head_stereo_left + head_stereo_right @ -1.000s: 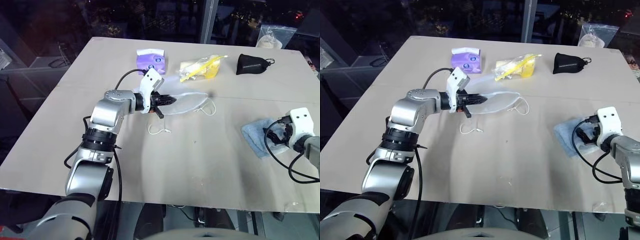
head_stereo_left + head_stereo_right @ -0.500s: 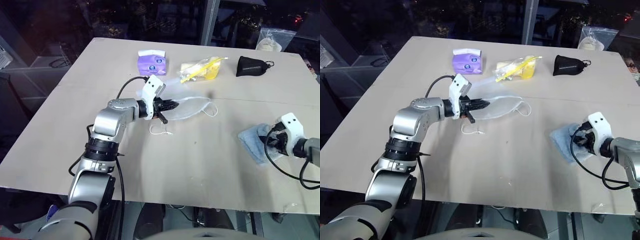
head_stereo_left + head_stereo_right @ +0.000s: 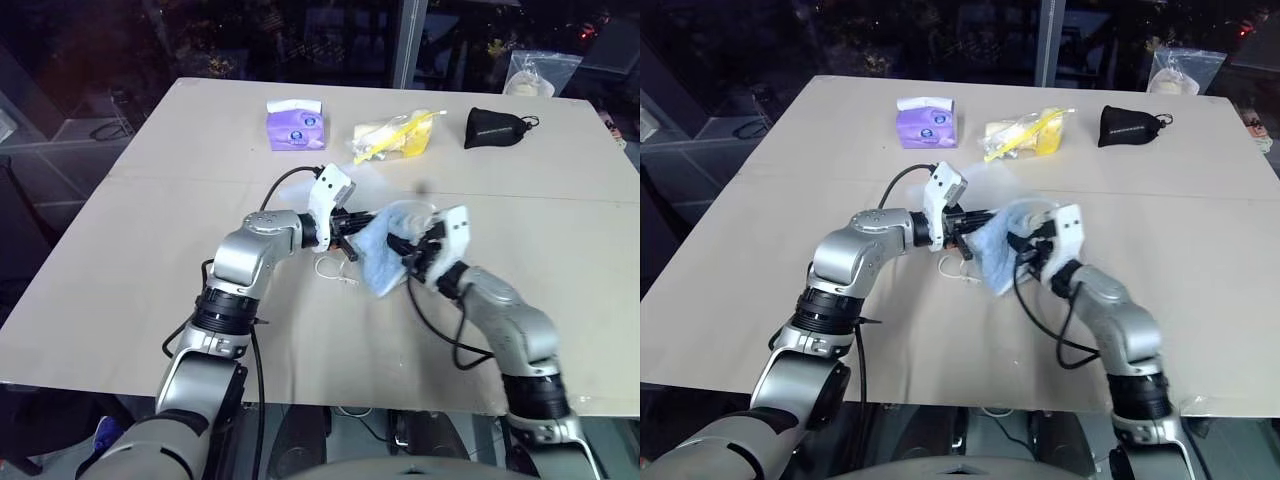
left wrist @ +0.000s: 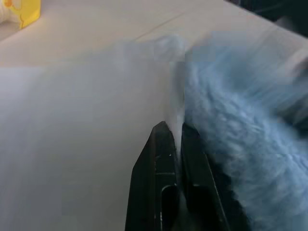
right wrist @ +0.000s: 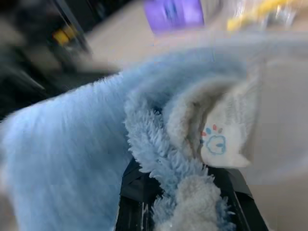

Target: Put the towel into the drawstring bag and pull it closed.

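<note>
A: Left hand (image 3: 350, 228) pinched tight on the thin edge of the drawstring bag (image 4: 96, 120), mid-tabletop. Right hand (image 3: 415, 250) clamped on the towel (image 3: 378, 255), held off the tabletop (image 3: 150, 250) right against the bag's mouth.

B: Mouth wide enough?

A: Hard to tell; fabric blurred and mostly hidden behind the towel. Looks like one pinched layer only, so probably a narrow gap.

B: Then best to lift the pinched edge toward 12 o'clock, away from the lower layer, and feed the towel's leading corner in first. Bunched bulk pushed at a slack rim likely just shoves the bag away.

A: Agreed. Also worth keeping the white cord (image 3: 335, 272) clear, lying loose on the tabletop at about 7 o'clock from the left hand.

B: Anything inside the bag yet?

A: Nothing made out; towel outside the bag as far as visible. At the far edge, around 12 o'clock: purple tissue pack (image 3: 293, 123), clear bag with yellow contents (image 3: 398, 137), small black pouch (image 3: 495, 128) looking shut, contents unseen. Another clear bag (image 3: 540, 72) beyond the corner at 1 o'clock.
</note>
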Available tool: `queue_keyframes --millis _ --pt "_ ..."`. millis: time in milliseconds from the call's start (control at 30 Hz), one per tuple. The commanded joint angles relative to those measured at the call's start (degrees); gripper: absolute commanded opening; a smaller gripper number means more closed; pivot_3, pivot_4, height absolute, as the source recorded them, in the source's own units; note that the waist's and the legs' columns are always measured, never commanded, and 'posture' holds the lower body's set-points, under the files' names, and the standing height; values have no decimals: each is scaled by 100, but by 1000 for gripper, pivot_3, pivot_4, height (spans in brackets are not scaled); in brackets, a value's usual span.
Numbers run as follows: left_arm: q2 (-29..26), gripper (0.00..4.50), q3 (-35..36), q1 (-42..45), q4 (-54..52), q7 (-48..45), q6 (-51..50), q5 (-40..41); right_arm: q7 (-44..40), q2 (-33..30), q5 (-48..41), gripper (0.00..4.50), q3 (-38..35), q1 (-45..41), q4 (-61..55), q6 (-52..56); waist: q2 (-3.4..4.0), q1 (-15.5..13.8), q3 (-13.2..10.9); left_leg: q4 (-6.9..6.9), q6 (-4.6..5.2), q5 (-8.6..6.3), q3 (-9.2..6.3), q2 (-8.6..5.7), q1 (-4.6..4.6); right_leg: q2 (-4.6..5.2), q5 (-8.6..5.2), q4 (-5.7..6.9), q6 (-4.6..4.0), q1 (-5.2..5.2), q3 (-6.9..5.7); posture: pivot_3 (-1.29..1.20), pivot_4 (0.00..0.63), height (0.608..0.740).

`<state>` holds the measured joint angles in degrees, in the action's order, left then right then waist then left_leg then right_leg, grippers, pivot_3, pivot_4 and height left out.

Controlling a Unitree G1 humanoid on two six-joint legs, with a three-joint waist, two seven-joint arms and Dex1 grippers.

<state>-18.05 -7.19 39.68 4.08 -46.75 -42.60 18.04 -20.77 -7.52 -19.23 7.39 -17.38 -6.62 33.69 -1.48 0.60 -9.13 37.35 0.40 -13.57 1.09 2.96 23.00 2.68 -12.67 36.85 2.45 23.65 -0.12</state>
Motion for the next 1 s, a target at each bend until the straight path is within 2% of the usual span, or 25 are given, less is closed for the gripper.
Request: queue_keyframes --millis 33,133,267,333,400,600,767,833,867,900,1000 --pt "61 0 44 15 -555 -49 109 234 101 38 746 66 468 -227 890 -699 -5 18 3 0 0 0 5 -2 2 2 0 -5 1 1 5 0 150 740" --pt "-47 0 -12 -129 -692 -125 13 295 274 129 994 66 443 -509 1418 -824 -6 66 5 -1 0 0 10 -5 -9 0 -1 -5 4 0 25 0 150 740" --pt "-439 0 -201 -489 -918 -287 -135 251 462 1122 -952 66 -1329 -942 1638 -364 -5 115 5 -8 0 0 0 11 -30 -22 2 17 -1 0 28 0 150 740" --pt "-648 0 -269 -644 -1007 -348 -133 212 440 1334 -1871 66 -2047 -1159 1685 -32 -4 119 4 -6 0 0 -14 21 -28 -48 6 22 -9 0 42 0 150 740" --pt "-753 0 -192 -724 -1061 -318 -234 274 383 1362 -2363 66 -2402 -1291 1715 237 -2 113 2 -6 0 1 -17 23 -28 -68 9 22 -13 0 66 0 150 740" --pt "-850 0 65 -628 -987 -267 -508 528 457 1458 -2946 66 -2681 -1419 1771 624 0 132 1 -17 0 0 -2 22 -14 -69 8 7 -12 11 85 0 150 740" --pt "-369 0 193 -326 -1123 -154 -1173 1151 346 1616 -2038 66 -2209 -1737 2676 -242 1 145 0 -20 1 0 0 22 -9 -69 6 2 -9 15 86 0 150 740" --pt "-327 0 134 -309 -1196 -155 -1237 1202 113 1615 -1615 979 -1895 -1792 3019 -661 0 165 0 -19 1 0 3 21 -11 -69 6 1 -9 14 89 0 150 740" --pt "-316 0 116 -309 -1215 -137 -1252 1208 220 1676 -1544 1168 -1924 -1866 3231 -834 0 183 0 -20 1 0 3 21 -12 -69 6 1 -8 13 90 0 150 740" --pt "-314 0 129 -302 -1164 -102 -1231 1187 296 1648 -1262 1645 -1738 -1859 3272 -1043 0 194 0 -20 1 0 5 21 -16 -71 6 1 -8 14 95 0 150 740" --pt "-315 0 279 -244 -925 50 -1210 1168 226 1449 -719 3172 -1178 -1563 2672 -1185 1 188 0 -23 1 0 3 22 -21 -76 6 8 -9 15 98 0 150 740"
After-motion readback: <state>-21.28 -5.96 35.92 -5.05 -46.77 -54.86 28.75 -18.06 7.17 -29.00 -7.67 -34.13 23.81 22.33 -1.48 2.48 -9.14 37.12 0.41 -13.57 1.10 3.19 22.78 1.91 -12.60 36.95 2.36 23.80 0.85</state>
